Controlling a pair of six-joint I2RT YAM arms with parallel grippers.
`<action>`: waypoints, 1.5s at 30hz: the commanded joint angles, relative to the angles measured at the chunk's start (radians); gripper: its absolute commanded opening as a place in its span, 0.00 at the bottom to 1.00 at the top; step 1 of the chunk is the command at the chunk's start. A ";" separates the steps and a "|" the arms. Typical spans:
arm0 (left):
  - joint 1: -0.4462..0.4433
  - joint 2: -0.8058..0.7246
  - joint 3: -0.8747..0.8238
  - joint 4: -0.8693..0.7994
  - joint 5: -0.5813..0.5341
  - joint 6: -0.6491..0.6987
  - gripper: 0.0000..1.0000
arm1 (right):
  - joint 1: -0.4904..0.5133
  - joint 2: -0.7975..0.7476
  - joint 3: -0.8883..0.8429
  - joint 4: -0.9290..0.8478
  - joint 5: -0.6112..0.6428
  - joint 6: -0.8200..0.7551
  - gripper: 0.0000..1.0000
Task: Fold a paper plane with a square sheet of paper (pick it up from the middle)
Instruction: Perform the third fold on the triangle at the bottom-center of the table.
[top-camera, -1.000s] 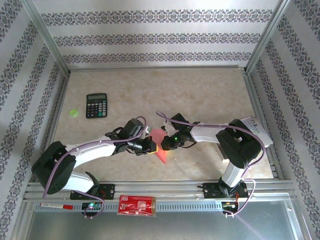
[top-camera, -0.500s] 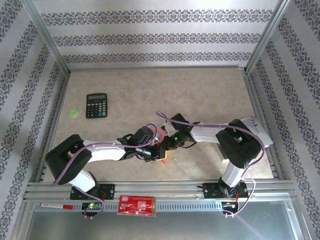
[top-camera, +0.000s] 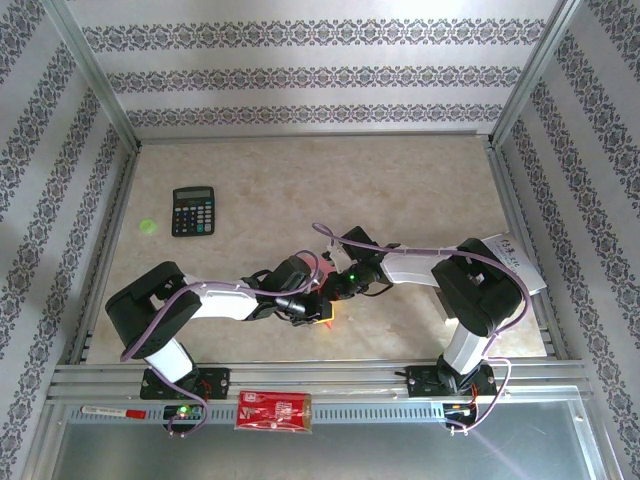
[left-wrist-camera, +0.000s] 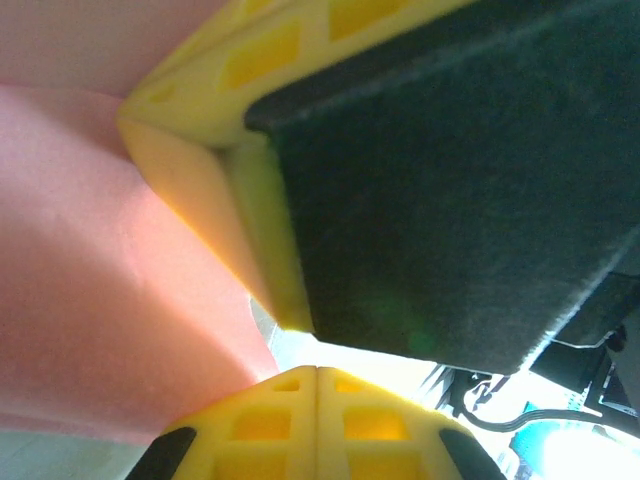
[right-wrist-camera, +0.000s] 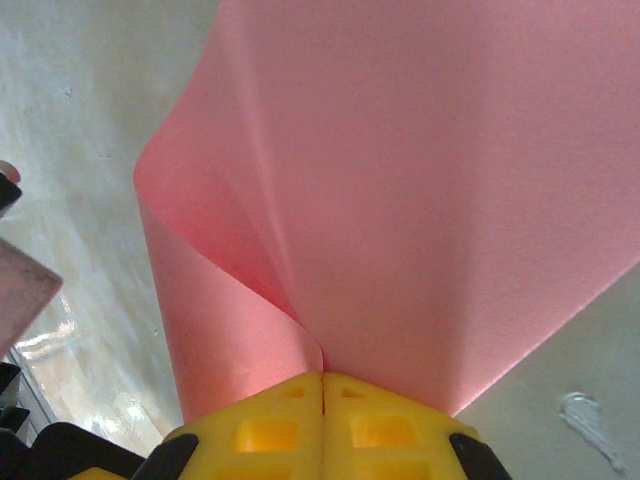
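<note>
— Right wrist view: where's the square sheet of paper (right-wrist-camera: 420, 200)?
— Curled up, pinched in my right gripper (right-wrist-camera: 322, 375). My left gripper (left-wrist-camera: 317, 370) is squeezed together right beside it. I think I'm mid-fold; next I must press the crease flat

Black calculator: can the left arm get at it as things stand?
Probably yes. Bare beige tabletop lies between the black calculator and the left end effector. That end effector is shut beside the thin pink-red paper sheet that the right end effector clamps, so it must back off first.
</note>
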 joint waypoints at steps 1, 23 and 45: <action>-0.014 0.023 -0.002 0.022 0.017 -0.002 0.00 | 0.011 0.079 -0.058 -0.087 0.122 0.003 0.00; -0.014 0.086 -0.018 0.089 0.052 -0.017 0.01 | 0.012 0.086 -0.062 -0.085 0.123 0.006 0.00; -0.040 0.083 -0.029 0.072 0.072 -0.016 0.02 | 0.013 0.091 -0.055 -0.098 0.128 -0.002 0.00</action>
